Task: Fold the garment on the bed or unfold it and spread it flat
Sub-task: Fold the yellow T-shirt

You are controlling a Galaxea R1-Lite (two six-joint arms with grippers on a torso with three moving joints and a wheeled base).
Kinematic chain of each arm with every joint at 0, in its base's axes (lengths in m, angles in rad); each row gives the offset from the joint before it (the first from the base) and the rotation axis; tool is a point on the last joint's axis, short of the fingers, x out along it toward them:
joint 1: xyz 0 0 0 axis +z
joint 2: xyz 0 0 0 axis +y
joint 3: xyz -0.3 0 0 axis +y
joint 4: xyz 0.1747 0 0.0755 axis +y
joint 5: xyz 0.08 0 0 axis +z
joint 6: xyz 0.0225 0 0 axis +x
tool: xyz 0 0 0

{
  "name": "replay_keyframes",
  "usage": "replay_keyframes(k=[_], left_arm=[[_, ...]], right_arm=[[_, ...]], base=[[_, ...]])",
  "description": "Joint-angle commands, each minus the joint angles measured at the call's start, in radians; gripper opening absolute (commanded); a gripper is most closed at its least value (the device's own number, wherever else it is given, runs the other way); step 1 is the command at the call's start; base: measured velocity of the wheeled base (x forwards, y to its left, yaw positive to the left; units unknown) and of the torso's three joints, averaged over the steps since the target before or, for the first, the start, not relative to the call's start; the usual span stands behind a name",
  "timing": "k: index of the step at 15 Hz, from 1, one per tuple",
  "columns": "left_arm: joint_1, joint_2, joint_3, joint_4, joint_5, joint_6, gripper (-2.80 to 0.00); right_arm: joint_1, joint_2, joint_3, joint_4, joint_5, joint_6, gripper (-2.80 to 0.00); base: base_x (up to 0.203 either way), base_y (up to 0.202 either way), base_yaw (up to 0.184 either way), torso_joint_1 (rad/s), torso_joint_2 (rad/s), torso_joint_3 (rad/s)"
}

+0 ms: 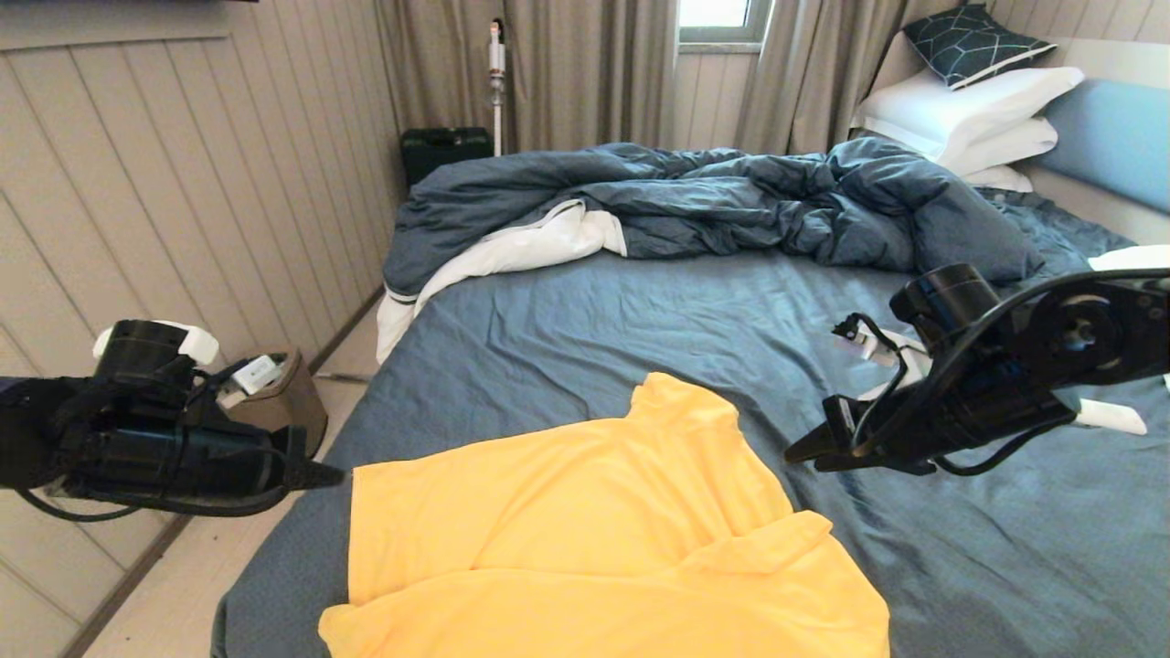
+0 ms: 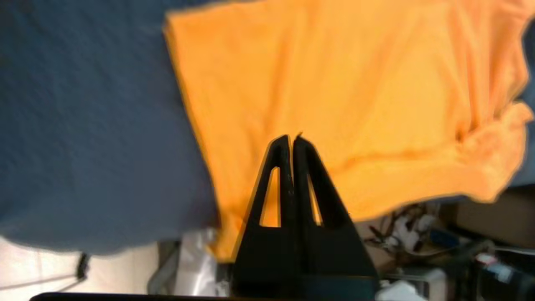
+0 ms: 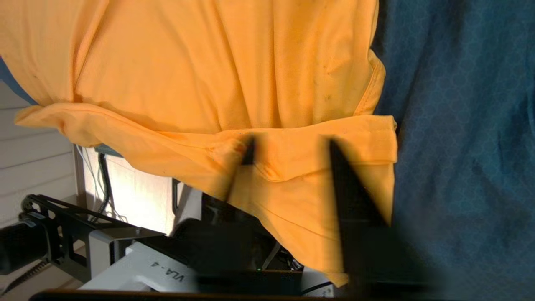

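Note:
The garment [image 1: 585,512], a yellow-orange T-shirt, lies on the near part of the bed [image 1: 640,320], its lower end drooping over the mattress's front edge. One sleeve [image 1: 777,539] is folded across the body. My left gripper [image 1: 336,475] hovers at the shirt's left corner, shut, with nothing seen between its tips. In the left wrist view the left gripper [image 2: 291,138] stands over the garment [image 2: 334,83]. My right gripper [image 1: 809,454] hangs just right of the shirt, open. In the right wrist view the right gripper [image 3: 290,146] is above the folded sleeve hem [image 3: 359,138].
A rumpled dark blue duvet [image 1: 731,201] with white lining fills the far half of the bed. White pillows [image 1: 969,110] and the light blue headboard [image 1: 1115,137] are at far right. A bin [image 1: 283,393] stands on the floor beside the left wall.

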State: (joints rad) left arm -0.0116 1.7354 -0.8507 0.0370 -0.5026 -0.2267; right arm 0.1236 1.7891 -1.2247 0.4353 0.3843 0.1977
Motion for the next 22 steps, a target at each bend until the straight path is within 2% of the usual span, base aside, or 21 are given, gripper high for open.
replay_keyframes(k=[1,5,8,9,13,18,22], left_arm=[[0.024,0.107,-0.006,-0.040,-0.004,-0.002,-2.80],[0.071,0.249,-0.007,-0.149,0.004,0.002,-2.80],[0.090,0.307,-0.016,-0.185,0.006,0.010,-2.80],[0.090,0.312,-0.017,-0.193,0.006,0.010,0.00],[0.084,0.328,-0.033,-0.196,0.000,0.010,0.00],[0.035,0.368,-0.077,-0.197,-0.004,-0.006,0.00],[-0.004,0.394,-0.122,-0.196,-0.004,-0.053,0.00]], right_arm=[[-0.022,-0.005,-0.013,0.002,0.001,0.015,-2.80],[-0.089,-0.014,-0.051,0.017,-0.006,0.055,-2.80],[-0.096,-0.015,-0.061,0.023,-0.010,0.057,-2.80],[-0.096,-0.011,-0.062,0.023,-0.010,0.057,-2.80],[-0.098,0.006,-0.061,0.020,-0.011,0.055,-2.80],[-0.101,0.019,-0.053,0.014,-0.013,0.049,-2.80],[-0.101,0.024,-0.052,0.014,-0.015,0.048,-2.80]], base=[[0.000,0.000,0.000,0.000,0.00,0.000],[0.000,0.000,0.000,0.000,0.00,0.000],[0.000,0.000,0.000,0.000,0.00,0.000],[0.000,0.000,0.000,0.000,0.00,0.000],[0.000,0.000,0.000,0.000,0.00,0.000],[0.000,0.000,0.000,0.000,0.00,0.000],[0.000,0.000,0.000,0.000,0.00,0.000]])
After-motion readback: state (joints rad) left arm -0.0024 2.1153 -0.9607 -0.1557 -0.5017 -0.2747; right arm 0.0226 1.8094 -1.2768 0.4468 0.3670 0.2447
